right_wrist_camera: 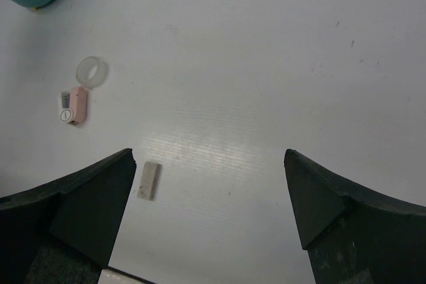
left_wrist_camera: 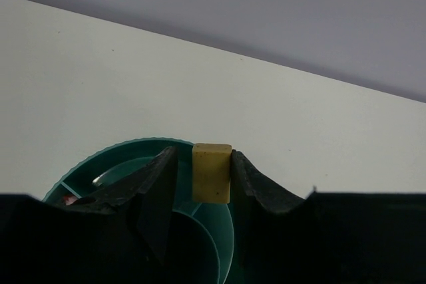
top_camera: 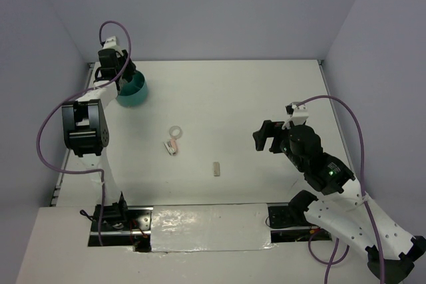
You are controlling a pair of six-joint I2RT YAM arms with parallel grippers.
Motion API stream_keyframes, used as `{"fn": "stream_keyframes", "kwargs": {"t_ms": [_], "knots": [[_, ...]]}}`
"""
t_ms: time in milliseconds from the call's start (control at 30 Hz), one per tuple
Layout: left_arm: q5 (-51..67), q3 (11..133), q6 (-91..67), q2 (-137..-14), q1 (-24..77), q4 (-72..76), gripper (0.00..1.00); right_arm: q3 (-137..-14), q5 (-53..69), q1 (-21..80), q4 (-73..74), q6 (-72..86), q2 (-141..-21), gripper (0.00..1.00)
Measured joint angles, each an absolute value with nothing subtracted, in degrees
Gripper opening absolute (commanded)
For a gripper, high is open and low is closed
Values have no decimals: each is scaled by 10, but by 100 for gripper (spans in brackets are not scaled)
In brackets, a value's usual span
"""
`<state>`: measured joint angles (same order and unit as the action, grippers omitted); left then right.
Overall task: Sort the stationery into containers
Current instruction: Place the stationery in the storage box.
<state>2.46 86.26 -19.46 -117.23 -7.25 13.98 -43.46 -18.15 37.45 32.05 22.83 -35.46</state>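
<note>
Left wrist view, centre: left gripper (left_wrist_camera: 204,153) is letting go of 1 tan block (left_wrist_camera: 212,174) above the teal cup (left_wrist_camera: 123,153), near its rim; dropped off-centre, it could clip the edge and bounce out. Right gripper (right_wrist_camera: 210,155) gapes wide, empty.

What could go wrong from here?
1. The left gripper is letting go of the tan block above the teal cup, close to its inner partitions. Released here, it might strike a partition or the rim, then bounce out or land in the wrong compartment.
2. The clear ring and pink piece lie close together. The open right gripper could nudge one while taking the other.
</note>
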Motion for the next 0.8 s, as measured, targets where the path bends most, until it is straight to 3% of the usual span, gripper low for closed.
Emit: {"fn": "stream_keyframes", "kwargs": {"t_ms": [200,333,500,600,733,800], "knots": [[20,863,-196,-1166,-72,136,44,-435,-180,375,320,228,-355,100],[13,877,-193,-1164,-72,124,35,-435,-177,375,320,228,-355,100],[-4,885,-183,-1162,-72,119,37,-435,-175,375,318,227,-355,100],[-7,885,-181,-1159,-72,117,57,-435,-172,375,317,226,-355,100],[-17,891,-180,-1143,-60,94,99,-435,-171,375,315,226,-355,100],[-43,925,-179,-1138,-40,48,99,-435,-171,375,313,226,-355,100]]}}
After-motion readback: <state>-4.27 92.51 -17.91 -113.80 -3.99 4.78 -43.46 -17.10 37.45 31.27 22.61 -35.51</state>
